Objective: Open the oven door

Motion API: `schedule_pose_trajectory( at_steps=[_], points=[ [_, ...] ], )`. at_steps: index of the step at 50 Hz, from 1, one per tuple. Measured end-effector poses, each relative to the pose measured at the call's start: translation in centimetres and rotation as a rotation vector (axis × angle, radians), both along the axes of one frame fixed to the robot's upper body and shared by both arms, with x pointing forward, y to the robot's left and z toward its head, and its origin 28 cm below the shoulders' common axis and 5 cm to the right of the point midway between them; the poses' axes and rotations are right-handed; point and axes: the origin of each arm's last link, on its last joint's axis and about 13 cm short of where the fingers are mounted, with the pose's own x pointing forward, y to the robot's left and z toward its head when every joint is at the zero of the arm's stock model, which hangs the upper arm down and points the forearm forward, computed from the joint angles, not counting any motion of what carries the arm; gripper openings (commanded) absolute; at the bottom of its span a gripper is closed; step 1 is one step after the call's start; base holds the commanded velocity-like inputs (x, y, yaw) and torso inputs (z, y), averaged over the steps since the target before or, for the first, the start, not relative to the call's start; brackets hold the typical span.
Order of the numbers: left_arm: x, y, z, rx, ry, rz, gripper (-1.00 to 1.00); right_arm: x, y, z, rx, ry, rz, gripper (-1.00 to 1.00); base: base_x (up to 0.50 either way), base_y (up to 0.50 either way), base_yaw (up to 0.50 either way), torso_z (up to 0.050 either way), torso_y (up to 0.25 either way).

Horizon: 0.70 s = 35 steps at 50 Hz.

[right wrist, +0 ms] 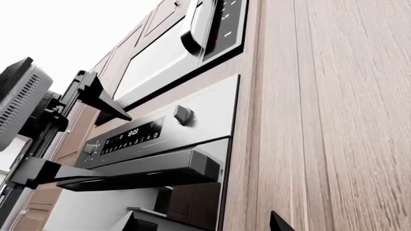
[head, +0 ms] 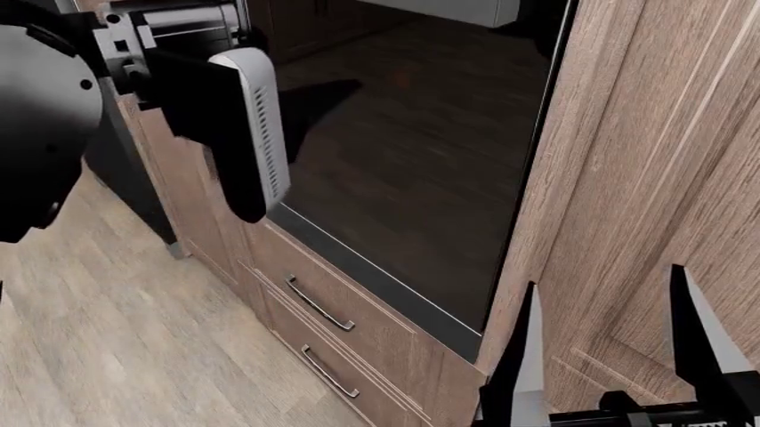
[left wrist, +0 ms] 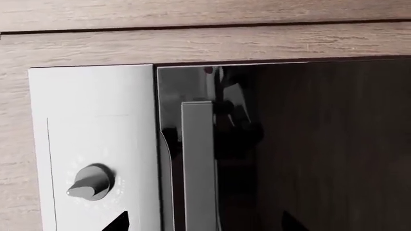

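Oven door (head: 416,169): dark glossy glass panel, set flush in the wood-grain cabinet column (head: 629,178), above 2 drawers (head: 344,338) with slim bar pulls. In the head view the glass shows no gap at its frame edge. In the right wrist view, from below, the thick grey bar handle (right wrist: 128,171) runs along the top of the door, under the control panel (right wrist: 160,134), which has a lit display and a knob (right wrist: 183,114). A second appliance with a curved handle (right wrist: 196,29) sits above the panel; probably a microwave.

Judgement: door reads as shut. Opening has not begun.

Left gripper (right wrist: 106,103): seen in the right wrist view as a dark pointed finger near the control panel, above the handle, with no contact evident. Only 1 finger is clear there, but the left wrist view shows both tips wide apart, so it is spread open. The left wrist view looks close onto the handle end (left wrist: 198,163), the glass, the silver panel and a knob (left wrist: 90,183); dark tips barely show at the frame edge.

Right gripper (head: 600,356): low, beside the cabinet front, well apart from the handle. Its 2 fingers stand spread, with nothing between them.

Remaining, as judged: bring the left fingers around the bar, close on it, then pull out and down. All of the task is left.
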Motion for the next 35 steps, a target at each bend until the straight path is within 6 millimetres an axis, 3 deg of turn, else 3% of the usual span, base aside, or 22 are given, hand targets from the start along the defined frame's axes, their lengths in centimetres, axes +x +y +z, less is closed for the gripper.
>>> schedule_pose_trajectory(
  at_steps=[35],
  points=[
    [2.5,0.1,1.2,0.024,-0.016,0.077,1.00,0.0,-0.1,0.0,0.003,-0.002,-0.004,1.00,0.00,0.00,0.00,0.000,0.000]
  ],
)
